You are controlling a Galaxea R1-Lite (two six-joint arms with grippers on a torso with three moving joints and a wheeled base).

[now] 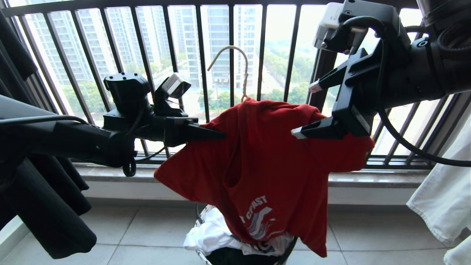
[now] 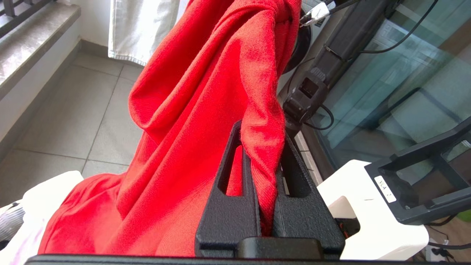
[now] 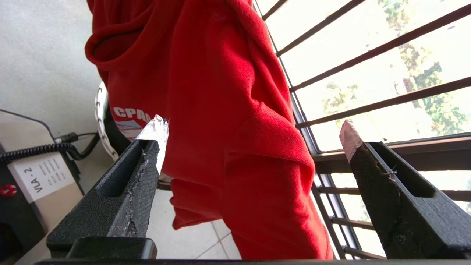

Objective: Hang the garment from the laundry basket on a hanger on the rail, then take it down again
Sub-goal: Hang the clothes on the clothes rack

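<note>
Left end effector (image 1: 217,135) clenched on a fold at the shirt's (image 1: 265,165) left shoulder, pointing across toward the centre. Right end effector (image 1: 305,110) released, jaws spread wide, shirt's right shoulder just in front of them; lower fingertip at the cloth, contact unclear. Shirt hangs in mid-air over the basket (image 1: 206,217), hem hanging free. Hanger (image 1: 235,66) is inside the neck, hook sticking up, caught on nothing; rail not in view. Shoulder line runs left-right between the arms. My read: right arm is nearer the free shoulder and would grasp there.
</note>
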